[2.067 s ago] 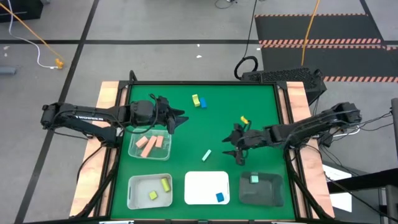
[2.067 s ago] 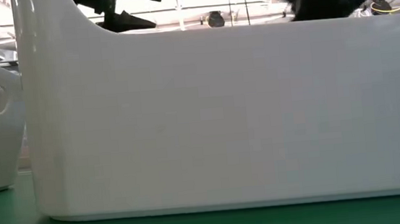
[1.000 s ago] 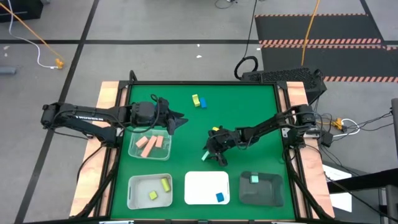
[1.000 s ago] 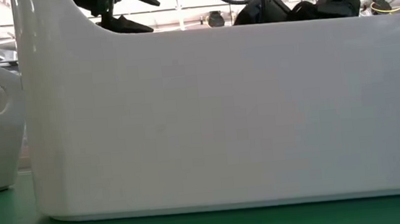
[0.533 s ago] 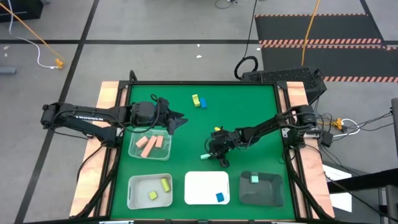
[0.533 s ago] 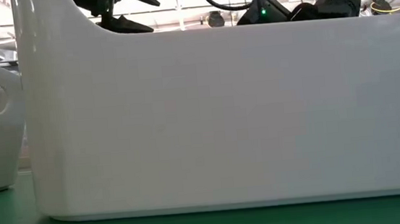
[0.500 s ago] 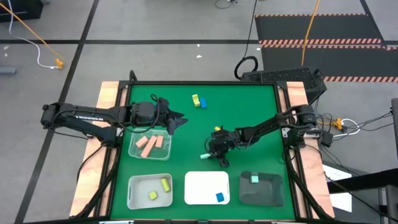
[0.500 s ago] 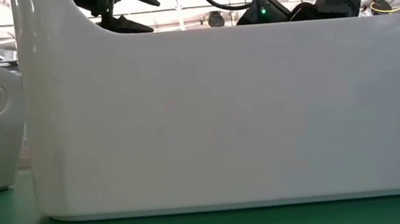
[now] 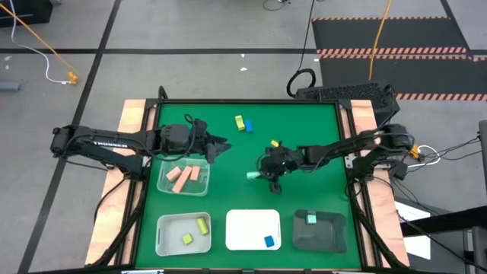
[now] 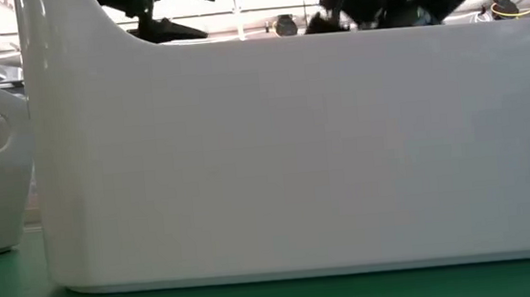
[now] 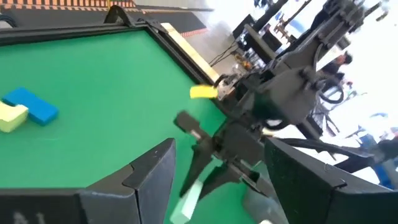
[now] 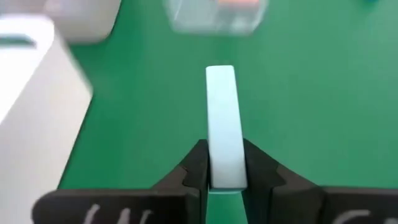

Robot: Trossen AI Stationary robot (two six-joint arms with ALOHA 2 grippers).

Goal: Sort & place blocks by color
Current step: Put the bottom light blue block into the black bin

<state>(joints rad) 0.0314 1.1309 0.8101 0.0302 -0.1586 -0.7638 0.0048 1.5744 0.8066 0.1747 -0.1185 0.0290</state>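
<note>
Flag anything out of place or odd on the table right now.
Nothing stands out. The right pincer is shut on the pale mint bar block, lifted over the green mat, and the small yellow and blue blocks simply await sorting. The left pincer waits open by the clear tray of salmon-pink blocks.

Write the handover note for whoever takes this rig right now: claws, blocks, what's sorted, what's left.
Right claw is shut on the mint bar, lifted mid-table. Left claw is open, above the clear tray holding pink blocks.
Done: yellow-green blocks in the second clear tray, blue block in the white tray, mint cube in the dark tray.
Left: held bar to the dark tray; loose yellow-green cube, blue cube, yellow bar.
</note>
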